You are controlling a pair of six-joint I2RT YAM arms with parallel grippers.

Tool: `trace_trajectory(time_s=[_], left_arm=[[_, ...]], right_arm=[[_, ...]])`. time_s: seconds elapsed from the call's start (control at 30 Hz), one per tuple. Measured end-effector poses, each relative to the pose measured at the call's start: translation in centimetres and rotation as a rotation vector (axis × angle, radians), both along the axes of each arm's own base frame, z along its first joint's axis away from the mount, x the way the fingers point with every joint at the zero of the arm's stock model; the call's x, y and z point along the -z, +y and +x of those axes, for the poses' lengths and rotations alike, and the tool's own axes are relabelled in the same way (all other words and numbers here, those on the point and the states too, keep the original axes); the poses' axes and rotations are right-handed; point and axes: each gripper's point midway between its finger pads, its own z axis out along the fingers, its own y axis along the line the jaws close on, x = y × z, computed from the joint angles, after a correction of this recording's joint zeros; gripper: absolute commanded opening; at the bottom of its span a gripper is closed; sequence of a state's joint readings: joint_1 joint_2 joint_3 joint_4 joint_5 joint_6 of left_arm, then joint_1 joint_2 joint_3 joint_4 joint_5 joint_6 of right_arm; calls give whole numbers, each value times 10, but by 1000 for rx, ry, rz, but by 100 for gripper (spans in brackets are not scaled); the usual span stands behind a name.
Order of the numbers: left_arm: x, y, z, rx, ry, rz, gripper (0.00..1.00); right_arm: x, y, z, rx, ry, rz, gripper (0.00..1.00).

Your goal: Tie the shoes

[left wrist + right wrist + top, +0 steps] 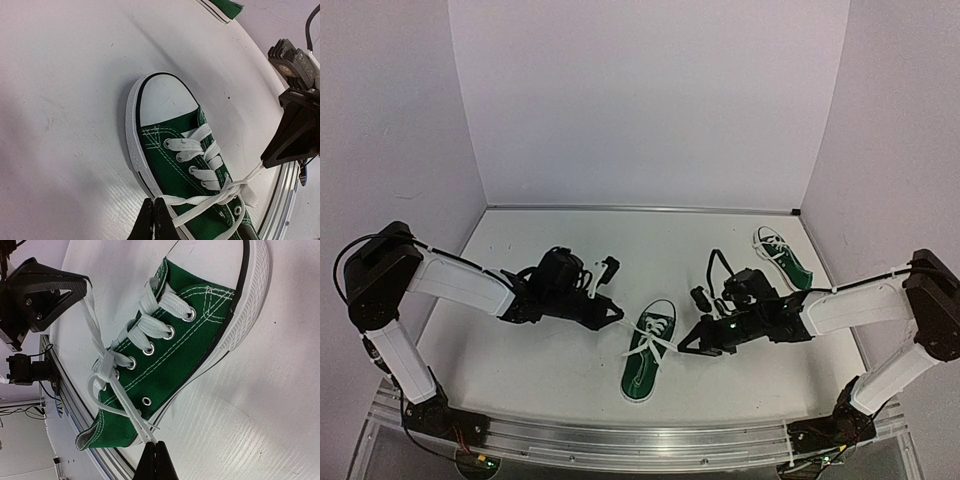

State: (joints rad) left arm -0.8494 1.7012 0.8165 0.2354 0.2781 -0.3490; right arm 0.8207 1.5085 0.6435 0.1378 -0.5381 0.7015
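Observation:
One dark green shoe point(648, 352) lies in the middle of the table, toe pointing away, with its white laces crossed into a knot point(232, 187) over the tongue. My left gripper point(618, 314) sits just left of it, shut on a lace strand point(200, 201) pulled out to that side. My right gripper point(682, 347) is close on the shoe's right, shut on the other lace strand point(125, 402), which runs taut from the knot point(107, 362). The second shoe point(782, 257) lies at the back right behind the right arm, untouched.
An aluminium rail point(640, 440) runs along the table's near edge, just behind the shoe's heel. White walls enclose the table at the back and on both sides.

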Motion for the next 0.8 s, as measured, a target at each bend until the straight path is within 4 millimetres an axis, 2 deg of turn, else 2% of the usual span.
trace_trajectory(time_s=[0.5,0.57,0.7,0.8], left_arm=[[9,2,-3,12,22,8,0],[10,2,-4,23,30,7,0],[10,2,-4,38,38,-1,0],[10,2,-5,45,36,-1,0]], right_arm=[[7,-4,-5,-15,0,-15,0],[2,-1,-4,-30,-7,-6,6],[-7,9,0,-60,-23,12,27],[-8,14,4,-69,-24,14,37]])
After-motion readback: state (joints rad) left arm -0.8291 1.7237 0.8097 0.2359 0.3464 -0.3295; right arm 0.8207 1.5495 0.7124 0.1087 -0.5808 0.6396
